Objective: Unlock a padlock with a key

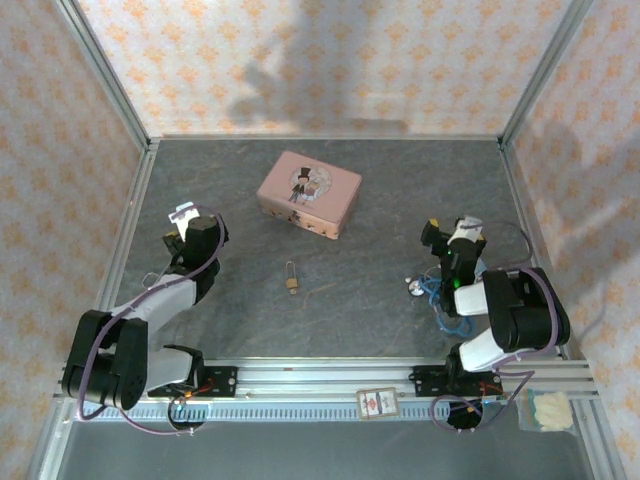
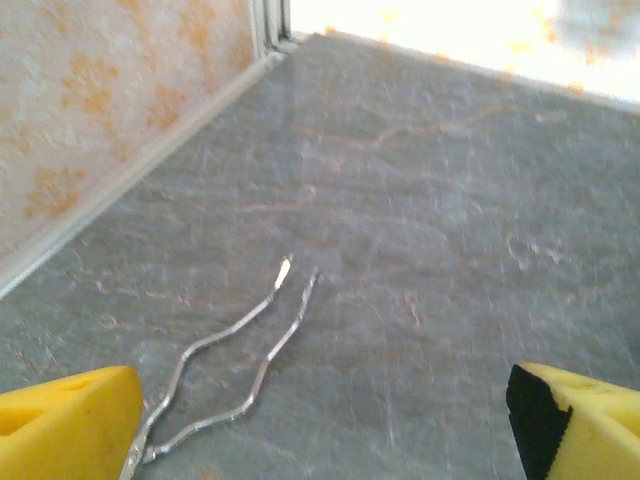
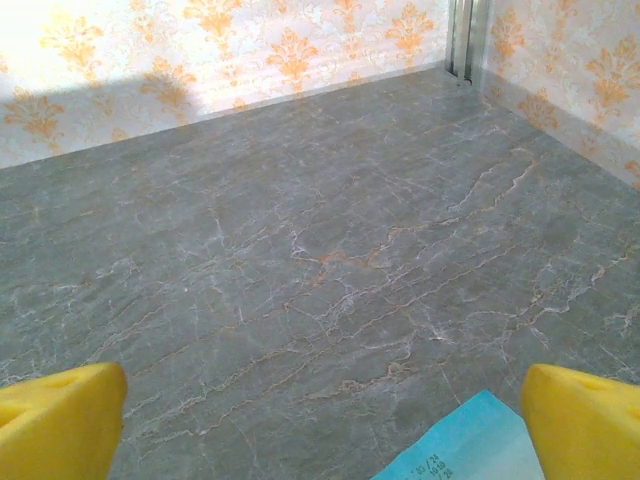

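- Top external view: the padlock [image 1: 291,278] lies on the grey table [image 1: 380,330], near the middle and a little left of centre. Its brass body is toward the near edge and its thin shackle points away toward the back wall.
- A pink tin [image 1: 309,195] sits behind the padlock, well apart from it and turned at an angle.
- The left gripper [image 1: 185,218] is over the left part of the table, left of the padlock and slightly farther back. It is well apart from the padlock and not touching it.
- The right gripper [image 1: 458,232] is over the right part of the table, also well apart from the padlock. The padlock lies between the two arms, somewhat nearer the left one.
- A small silvery object [image 1: 412,285] with blue tubing [image 1: 436,290] lies just beside the right arm. It looks like a stethoscope.
- Left wrist view: the left gripper [image 2: 320,420] has its yellow fingers [image 2: 70,420] spread wide and holds nothing. A bent wire [image 2: 235,365] lies flat on the table between them, closer to the left finger.
- Right wrist view: the right gripper [image 3: 325,415] also has its yellow fingers [image 3: 60,420] spread wide and holds nothing. A corner of a light-blue printed packet shows at the bottom edge, nearer the right finger, with bare table ahead.
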Controlling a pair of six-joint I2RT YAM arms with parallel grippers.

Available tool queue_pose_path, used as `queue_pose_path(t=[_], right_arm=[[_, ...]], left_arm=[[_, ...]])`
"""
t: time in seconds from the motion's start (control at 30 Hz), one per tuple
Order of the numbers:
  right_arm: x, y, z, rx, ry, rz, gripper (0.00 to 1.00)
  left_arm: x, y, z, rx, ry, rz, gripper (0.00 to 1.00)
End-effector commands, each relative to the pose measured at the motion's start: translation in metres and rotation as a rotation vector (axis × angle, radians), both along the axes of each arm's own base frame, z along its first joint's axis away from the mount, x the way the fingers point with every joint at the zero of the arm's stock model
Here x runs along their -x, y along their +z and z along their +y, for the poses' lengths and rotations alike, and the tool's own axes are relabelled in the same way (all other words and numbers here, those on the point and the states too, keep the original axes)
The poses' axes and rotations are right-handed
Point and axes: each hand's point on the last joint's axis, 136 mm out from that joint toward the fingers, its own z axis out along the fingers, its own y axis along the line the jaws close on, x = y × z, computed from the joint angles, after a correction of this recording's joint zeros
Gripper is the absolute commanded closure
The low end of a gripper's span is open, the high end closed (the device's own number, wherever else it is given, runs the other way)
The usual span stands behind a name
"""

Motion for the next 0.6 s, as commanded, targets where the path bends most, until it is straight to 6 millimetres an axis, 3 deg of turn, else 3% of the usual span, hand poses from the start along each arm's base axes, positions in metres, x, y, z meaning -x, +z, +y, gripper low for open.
queue_pose_path(t=[0.0,0.13,0.27,0.33,0.43,0.57], right_arm=[[-0.006,0.026,0.001,0.007,0.01,-0.108,0.0],[-0.005,0.027,0.001,0.007,0.01,-0.112,0.0],[-0.005,0.026,0.001,0.008,0.009,-0.111,0.0],[-0.005,0.027,0.001,0.007,0.01,-0.112,0.0],[-0.005,0.027,0.001,0.007,0.01,-0.112,0.0],[-0.005,0.027,0.001,0.009,0.01,-0.111,0.0]], left_arm=[[0.008,0.007,0.018,-0.07,0.085,-0.122,0.05],[0.006,0.006,0.012,-0.073,0.031,-0.186,0.05],[0.006,0.027,-0.003,-0.15,-0.099,-0.324,0.04],[0.008,0.029,-0.002,-0.16,-0.117,-0.373,0.03],[0.011,0.026,-0.01,-0.169,-0.182,-0.442,0.03],[0.003,0.014,-0.012,-0.136,-0.208,-0.366,0.01]])
